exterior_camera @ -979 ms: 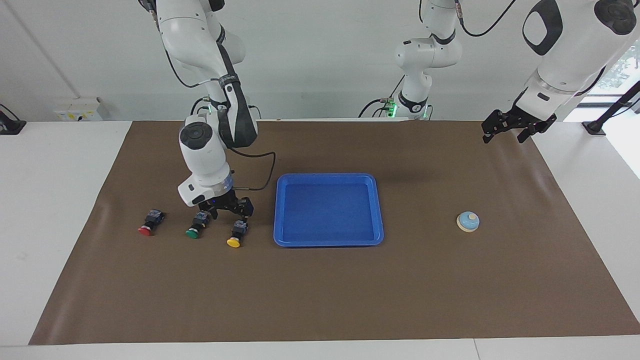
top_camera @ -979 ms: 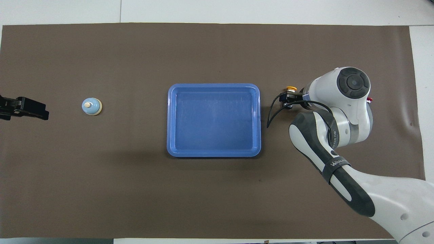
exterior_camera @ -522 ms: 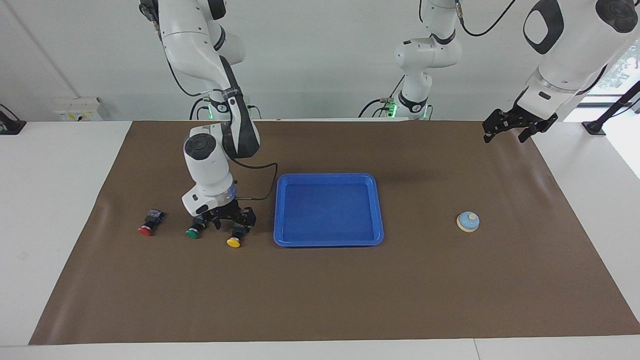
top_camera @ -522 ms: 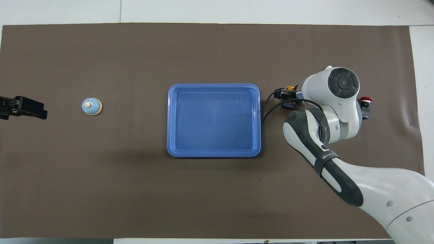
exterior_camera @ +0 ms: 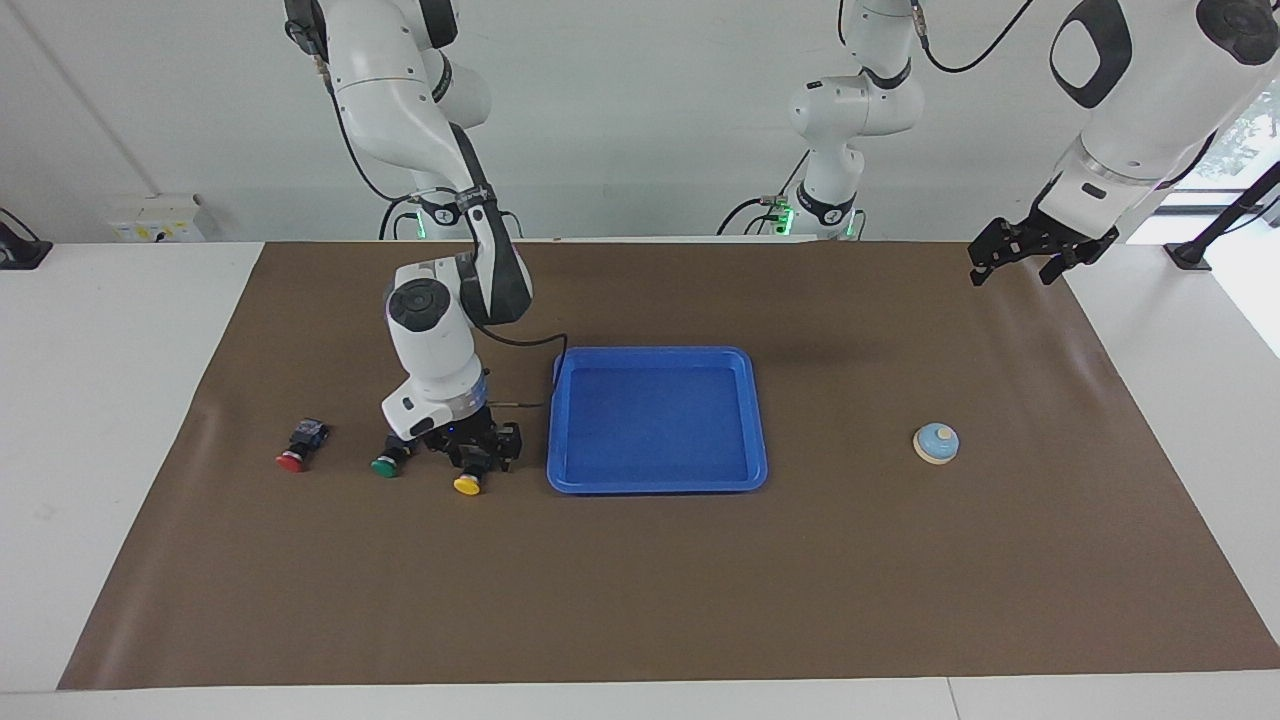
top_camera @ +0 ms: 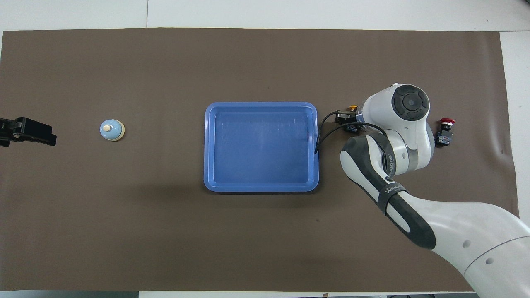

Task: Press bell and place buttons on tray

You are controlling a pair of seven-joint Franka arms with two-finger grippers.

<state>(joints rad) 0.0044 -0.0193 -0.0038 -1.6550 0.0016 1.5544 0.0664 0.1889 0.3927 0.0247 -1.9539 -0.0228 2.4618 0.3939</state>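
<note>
My right claw (exterior_camera: 477,455) was low at the yellow button (exterior_camera: 467,484), left of centre; whether it gripped, I cannot tell. Green button (exterior_camera: 384,465) and red button (exterior_camera: 292,461) lay further left, outside the tray (exterior_camera: 657,483). The bell (exterior_camera: 936,443) stood right. My left claw (exterior_camera: 1030,262) waited open, upper right.

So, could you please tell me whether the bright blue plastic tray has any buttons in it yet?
Empty. The bright blue rectangular plastic tray shows only its bare floor in both views; no button lies inside its rim.

From overhead, the right arm (top_camera: 397,136) hides the green button and most of the yellow button (top_camera: 353,108), and the picture's edge cuts off the left tool (top_camera: 25,131).
</note>
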